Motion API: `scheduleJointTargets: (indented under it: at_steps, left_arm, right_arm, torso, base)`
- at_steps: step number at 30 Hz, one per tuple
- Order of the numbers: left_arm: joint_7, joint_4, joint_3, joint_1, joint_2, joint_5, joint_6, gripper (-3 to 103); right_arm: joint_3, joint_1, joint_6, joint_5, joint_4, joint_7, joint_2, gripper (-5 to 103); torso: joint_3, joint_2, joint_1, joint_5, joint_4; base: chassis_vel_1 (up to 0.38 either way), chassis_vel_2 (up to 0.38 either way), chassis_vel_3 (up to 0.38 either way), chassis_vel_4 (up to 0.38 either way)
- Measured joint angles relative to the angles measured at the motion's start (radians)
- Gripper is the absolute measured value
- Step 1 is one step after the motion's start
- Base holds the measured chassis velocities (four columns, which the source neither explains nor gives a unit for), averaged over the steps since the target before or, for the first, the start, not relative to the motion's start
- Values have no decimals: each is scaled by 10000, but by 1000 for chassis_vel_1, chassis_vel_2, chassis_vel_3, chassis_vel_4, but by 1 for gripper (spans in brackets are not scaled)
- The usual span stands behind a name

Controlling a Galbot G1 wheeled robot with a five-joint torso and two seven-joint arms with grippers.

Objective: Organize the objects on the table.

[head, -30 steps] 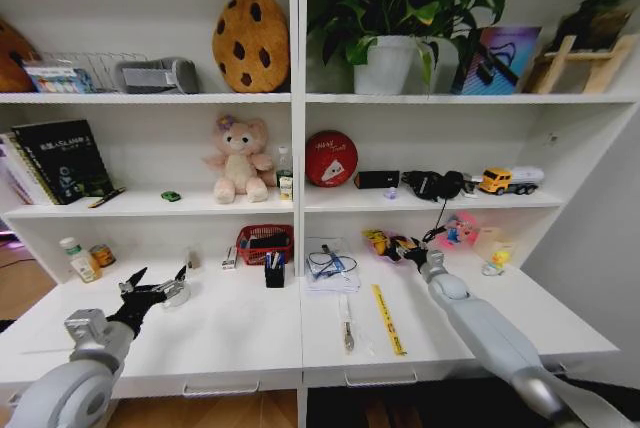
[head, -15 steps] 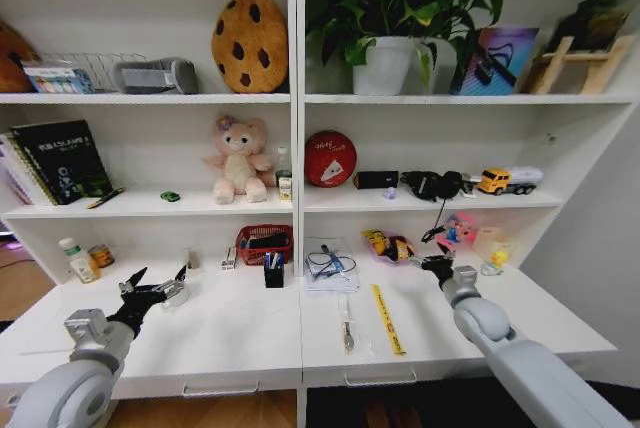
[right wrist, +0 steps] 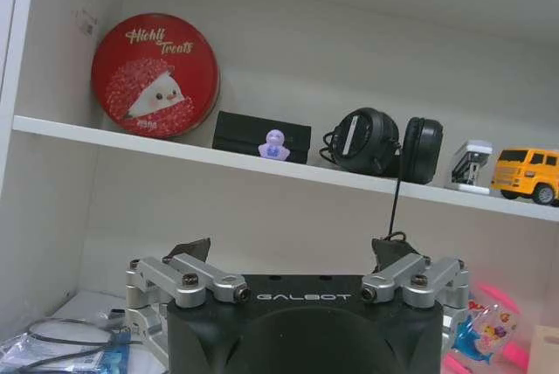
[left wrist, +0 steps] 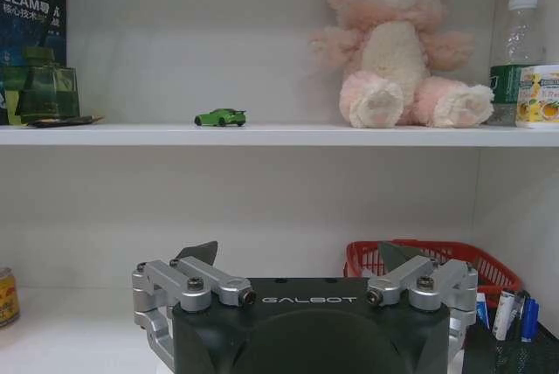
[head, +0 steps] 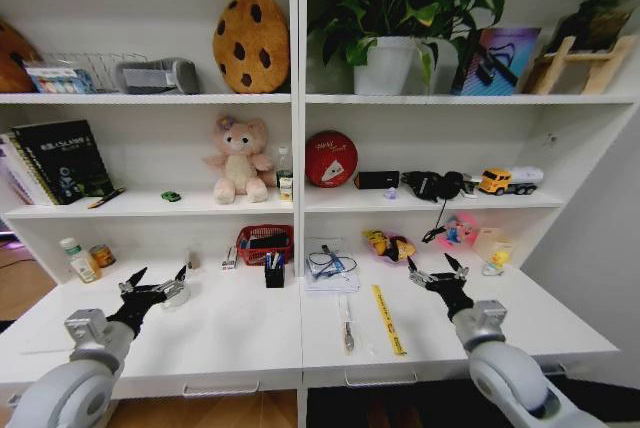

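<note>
Both grippers are held well above the white desk (head: 250, 333), jaws spread and nothing between them. The left gripper (head: 153, 280) hovers over the left bay, near a small clear object on the desk that cannot be identified; the right gripper (head: 436, 270) hovers over the right bay. The yellow ruler (head: 388, 319) is noted flat on the desk, just to the left of the right gripper and slightly nearer the front edge, its long axis running front to back with a slight slant. A slim pen-like item (head: 346, 326) lies beside it, roughly parallel, further left. The right arm is judged clearly the nearer to both; the open fingers would need turning across the ruler's narrow width. In the left wrist view the green toy car (left wrist: 220, 117) is seen on the shelf above, beside the pink plush bear (left wrist: 397, 46), well apart from either gripper.
</note>
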Motion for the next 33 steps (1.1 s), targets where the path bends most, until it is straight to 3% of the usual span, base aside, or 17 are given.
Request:
scheduleJointTargets:
  at_steps: [7,14,33]
  left_arm:
    - [0,1,0,0,0,0,0,100]
    - [0,0,0,0,0,0,0,100]
    - [0,1,0,-1,0,0,0,100]
  right_arm:
    - [1513,-2362,885,-341,974,-560,1074,100]
    - [968,-2871,839,-1029,1633,-120,2172,100]
    - [836,-2604,702,-1202,1643,36,2164,100]
  torso:
    - [1,0,0,-3,-3]
    - [1,0,2,-1,-1]
    - [2,-1,3,0,-1]
  base:
    - [0,0,0,0]
    - [0,0,0,0]
    - [0,0,0,0]
